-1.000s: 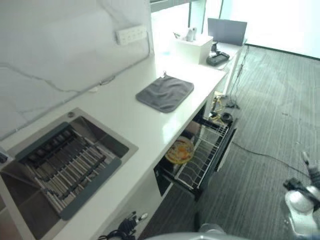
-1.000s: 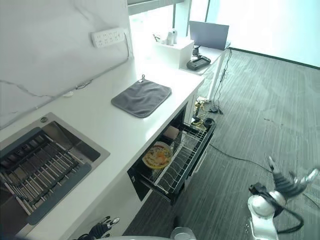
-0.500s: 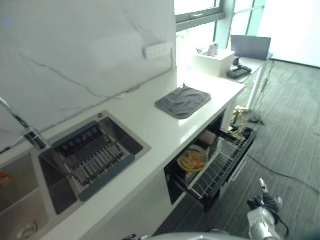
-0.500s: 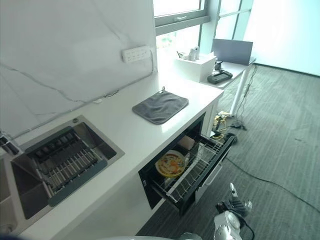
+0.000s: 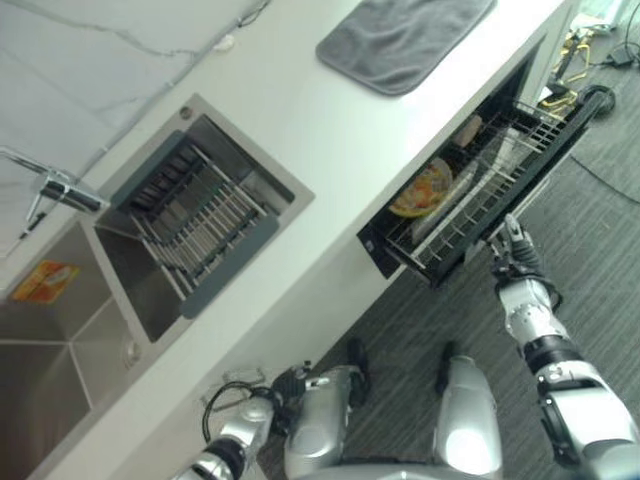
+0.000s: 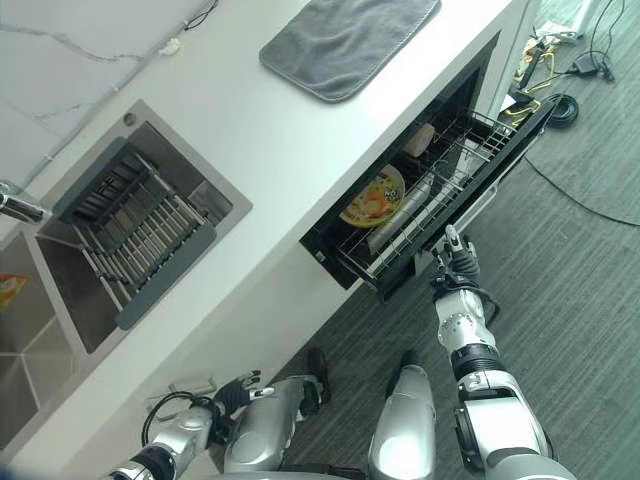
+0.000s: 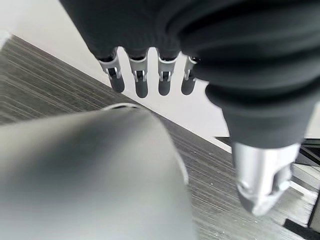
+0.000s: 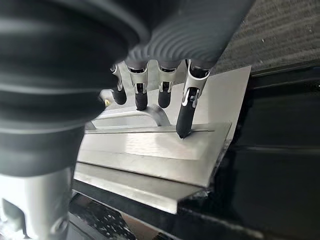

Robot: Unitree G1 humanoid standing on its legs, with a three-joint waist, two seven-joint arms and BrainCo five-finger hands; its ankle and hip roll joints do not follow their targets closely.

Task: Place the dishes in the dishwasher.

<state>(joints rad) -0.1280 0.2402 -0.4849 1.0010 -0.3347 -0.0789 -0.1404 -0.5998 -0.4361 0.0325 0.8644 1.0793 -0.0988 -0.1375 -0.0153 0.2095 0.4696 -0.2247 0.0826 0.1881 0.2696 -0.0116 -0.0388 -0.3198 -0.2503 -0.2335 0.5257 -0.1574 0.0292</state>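
Observation:
The dishwasher drawer (image 5: 545, 140) stands pulled out from under the white counter (image 5: 330, 140), with a wire rack (image 5: 478, 195) inside it. A yellow patterned plate (image 6: 375, 197) stands on edge in the rack, and a pale dish (image 6: 419, 139) lies further back. My right hand (image 6: 455, 262) is at the drawer's outer front. Its straight fingers (image 8: 186, 107) touch the silver front panel (image 8: 160, 150); the hand is open and holds nothing. My left hand (image 6: 222, 397) hangs low beside the cabinet, its fingers (image 7: 141, 85) straight and empty.
A grey drying mat (image 5: 405, 40) lies on the counter above the drawer. To the left is a sink (image 5: 255, 165) holding a slatted drainer (image 5: 195, 225), then a tap (image 5: 55, 188) and a second basin (image 5: 60, 350). Cables (image 6: 590, 60) trail over the carpet.
The camera has tipped steeply down, so the whole picture has shifted. My right hand, earlier hanging away from the drawer, now rests on its front. My left hand has come more fully into view.

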